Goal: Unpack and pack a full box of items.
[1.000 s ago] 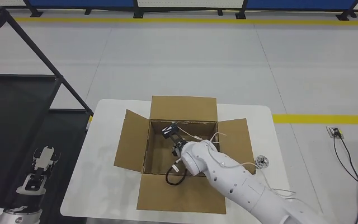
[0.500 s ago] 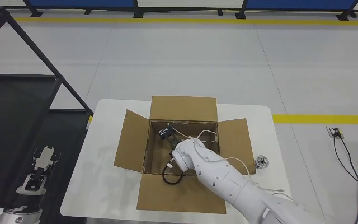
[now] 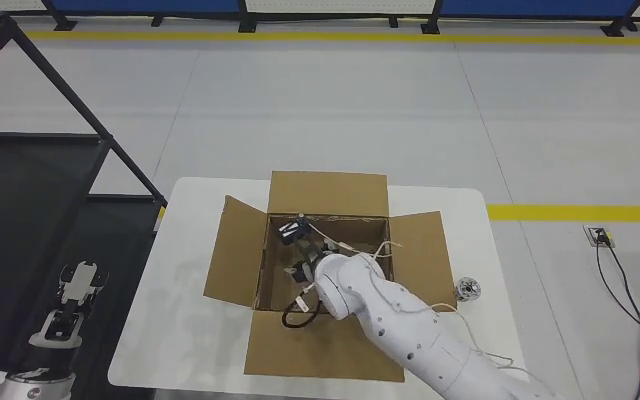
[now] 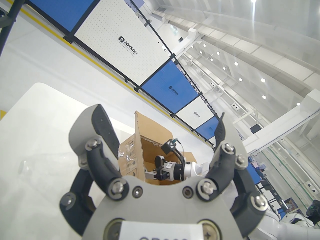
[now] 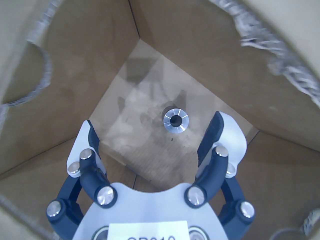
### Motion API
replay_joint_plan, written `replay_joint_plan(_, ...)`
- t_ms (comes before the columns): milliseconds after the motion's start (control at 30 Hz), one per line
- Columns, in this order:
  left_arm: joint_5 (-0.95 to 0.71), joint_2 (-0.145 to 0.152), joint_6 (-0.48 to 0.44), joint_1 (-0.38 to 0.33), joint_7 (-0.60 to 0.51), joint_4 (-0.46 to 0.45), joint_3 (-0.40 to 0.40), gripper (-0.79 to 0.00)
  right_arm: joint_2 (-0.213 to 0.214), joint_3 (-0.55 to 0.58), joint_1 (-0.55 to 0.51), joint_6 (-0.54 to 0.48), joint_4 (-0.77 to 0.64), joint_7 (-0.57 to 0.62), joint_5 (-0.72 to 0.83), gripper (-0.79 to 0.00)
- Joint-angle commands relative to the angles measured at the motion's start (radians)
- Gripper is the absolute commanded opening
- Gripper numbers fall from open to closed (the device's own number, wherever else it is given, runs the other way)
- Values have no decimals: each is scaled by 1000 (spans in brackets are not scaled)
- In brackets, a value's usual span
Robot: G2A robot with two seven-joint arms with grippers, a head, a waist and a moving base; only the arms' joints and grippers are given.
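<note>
An open cardboard box [image 3: 327, 197] stands on the white table [image 3: 190, 280], all its flaps folded out. My right arm reaches down into it, wrist [image 3: 300, 268] near the box's left inner wall. My right gripper [image 5: 153, 123] hangs open above the box floor. A small shiny metal cylinder [image 5: 175, 121] with a centre hole stands upright on the cardboard floor, just ahead of the fingers and untouched. My left gripper [image 4: 160, 117] is open and holds nothing; it sits off the table's left side [image 3: 78, 280], tilted up toward the room.
A small round metal part [image 3: 467, 290] lies on the table to the right of the box. A dark frame [image 3: 60, 150] stands left of the table. The box walls [image 5: 205, 58] close in around the right gripper.
My right arm has shifted left inside the box and its wrist has turned a little. The left arm has not moved.
</note>
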Motion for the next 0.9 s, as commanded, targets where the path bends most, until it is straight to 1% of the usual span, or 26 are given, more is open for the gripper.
replay_joint_plan(0,0,0,0,0,0,0,0,0,40,77,-99,-9,-181,8,-74,0)
replay_joint_plan(67,0,0,0,0,0,0,0,0,73,146,-195,-8,-323,17,-155,0)
replay_joint_plan(167,0,0,0,0,0,0,0,0,111,261,-337,33,-523,18,-285,0)
replay_joint_plan(233,0,0,0,0,0,0,0,0,132,353,-435,50,-640,13,-345,0)
replay_joint_plan(267,0,0,0,0,0,0,0,0,140,411,-486,76,-698,4,-369,0)
replay_joint_plan(333,0,0,0,0,0,0,0,0,155,526,-592,102,-802,-18,-378,0)
replay_joint_plan(433,0,0,0,0,0,0,0,0,168,690,-727,147,-889,-49,-377,0)
replay_joint_plan(467,0,0,0,0,0,0,0,0,170,747,-762,169,-900,-58,-366,0)
replay_joint_plan(533,0,0,0,0,0,0,0,0,173,851,-822,172,-909,-76,-304,0)
replay_joint_plan(567,0,0,0,0,0,0,0,0,173,908,-848,199,-899,-86,-282,0)
replay_joint_plan(633,0,0,0,0,0,0,0,0,175,988,-889,185,-870,-90,-211,0)
replay_joint_plan(667,0,0,0,0,0,0,0,0,175,1019,-900,170,-850,-88,-181,0)
replay_joint_plan(733,0,0,0,0,0,0,0,0,180,1068,-900,112,-777,-43,-125,0)
replay_joint_plan(867,0,0,0,0,0,0,0,0,190,1100,-831,-28,-586,21,-36,0)
